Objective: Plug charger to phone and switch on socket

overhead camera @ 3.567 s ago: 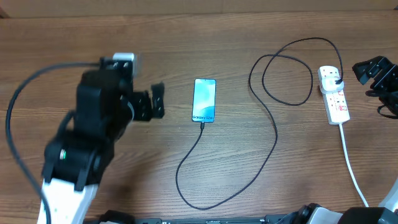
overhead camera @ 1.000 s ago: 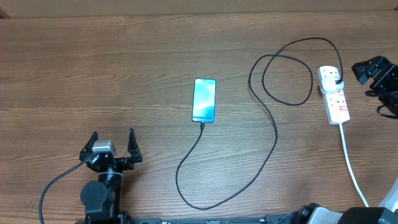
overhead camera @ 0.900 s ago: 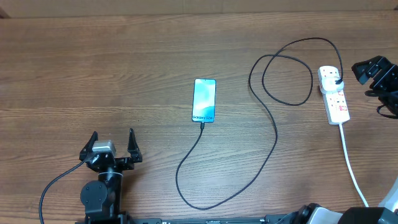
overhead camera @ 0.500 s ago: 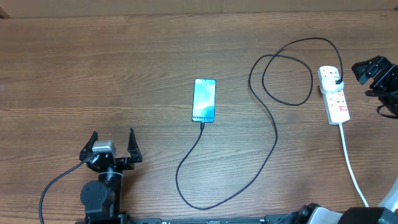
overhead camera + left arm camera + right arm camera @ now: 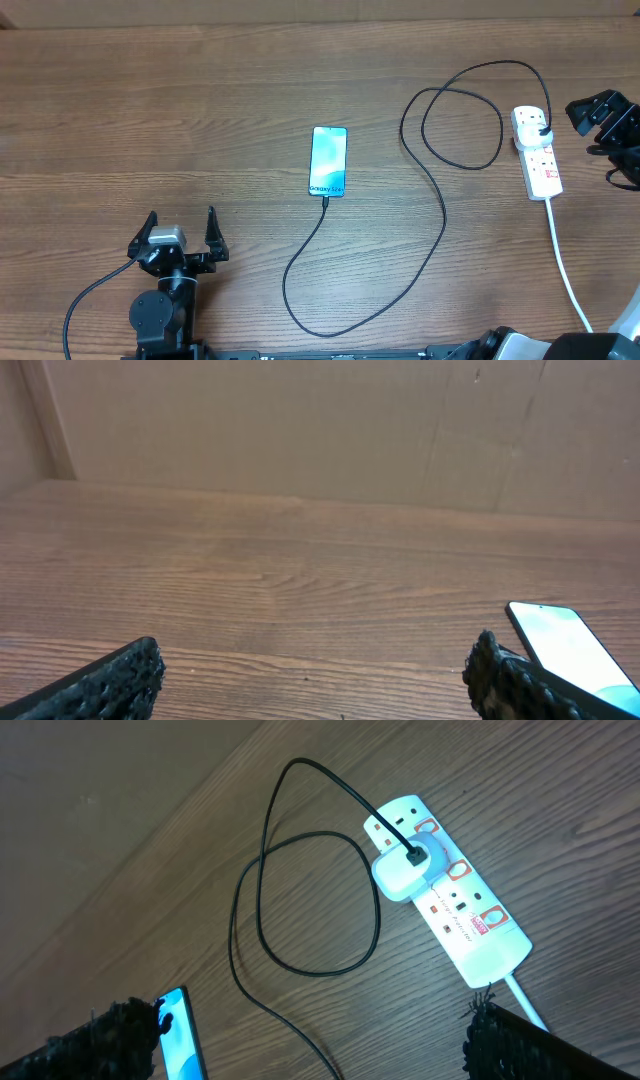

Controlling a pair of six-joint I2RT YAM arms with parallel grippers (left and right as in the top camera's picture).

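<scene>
Overhead shows your left gripper pulled back from the phone, jaws spread and empty; the right gripper hangs released near the power strip. The charger cable seems seated in the phone mid-table, so the switch probably remains.

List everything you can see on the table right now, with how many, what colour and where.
phone: one, light blue screen, lying flat mid-table
charger: one, black cable, looping from the phone's near end to the socket
socket: one, white strip with red switches, far right
cord: one, white, from the socket toward the near edge
table: one, brown wood
cardboard wall: one, brown, behind the table
left claw: one, black, open, near left
right claw: one, black, open, beside the socket
</scene>
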